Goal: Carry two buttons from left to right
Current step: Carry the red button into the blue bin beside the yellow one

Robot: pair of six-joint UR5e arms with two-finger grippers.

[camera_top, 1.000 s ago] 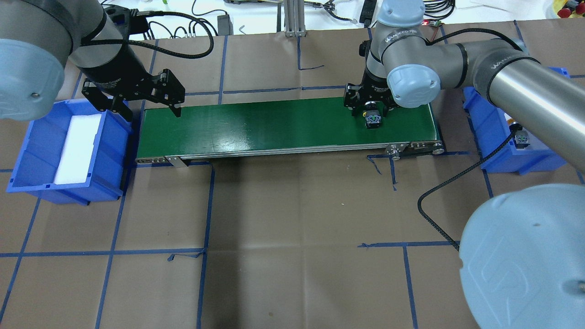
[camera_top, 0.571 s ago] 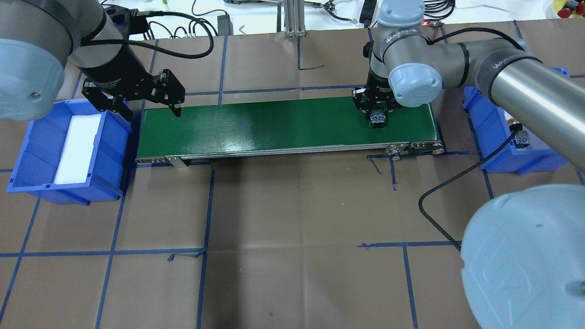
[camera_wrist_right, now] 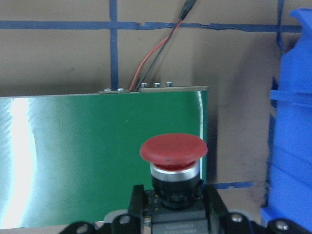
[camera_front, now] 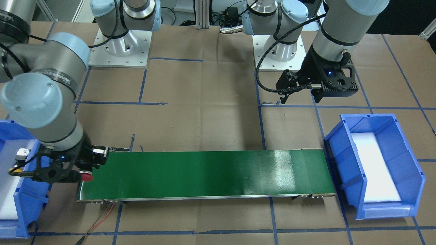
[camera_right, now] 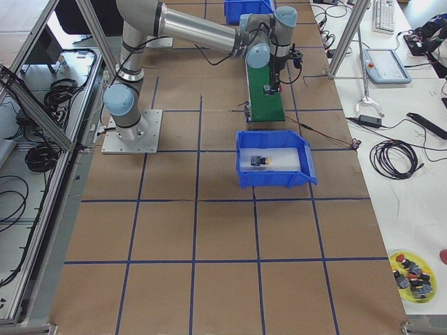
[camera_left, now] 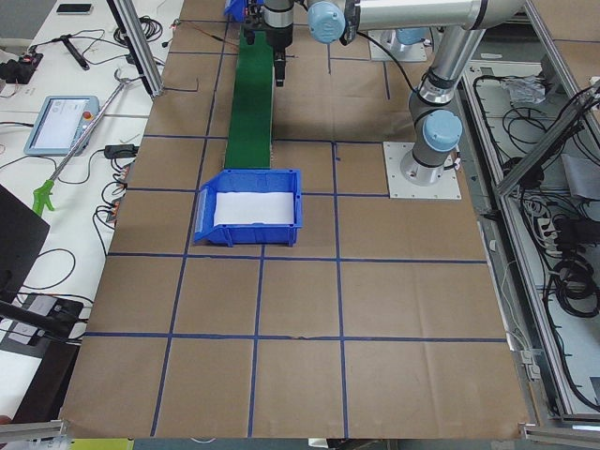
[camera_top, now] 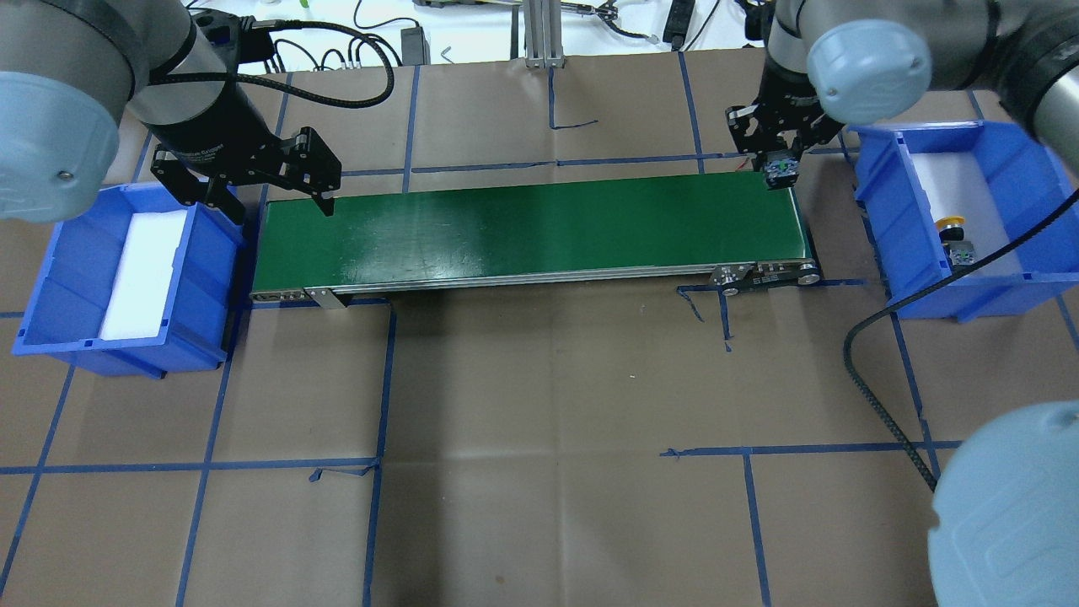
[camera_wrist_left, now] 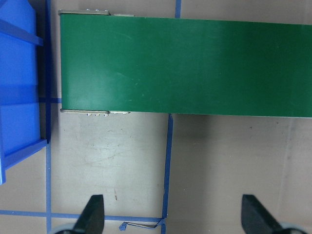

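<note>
My right gripper (camera_top: pixel 780 167) is shut on the red-capped button (camera_wrist_right: pixel 173 148) and holds it above the far right end of the green conveyor belt (camera_top: pixel 523 228), just short of the right blue bin (camera_top: pixel 877 211). The front view shows its red cap (camera_front: pixel 87 176) under the gripper (camera_front: pixel 80 169). The yellow-capped button (camera_top: pixel 953 224) lies on the white foam in the right bin, and also shows in the right side view (camera_right: pixel 262 161). My left gripper (camera_top: pixel 278 206) is open and empty over the belt's left end. Its fingertips (camera_wrist_left: pixel 95 209) frame bare paper.
The left blue bin (camera_top: pixel 50 278) holds only a white foam pad. A black cable (camera_top: pixel 877 337) hangs from my right arm over the table's right side. Red and black wires (camera_wrist_right: pixel 156 48) run from the belt's end. Blue tape lines cross the brown paper.
My right gripper has risen off the belt with the red button and moved right and farther back, to the belt's right end near the bin. The left arm has not moved.
</note>
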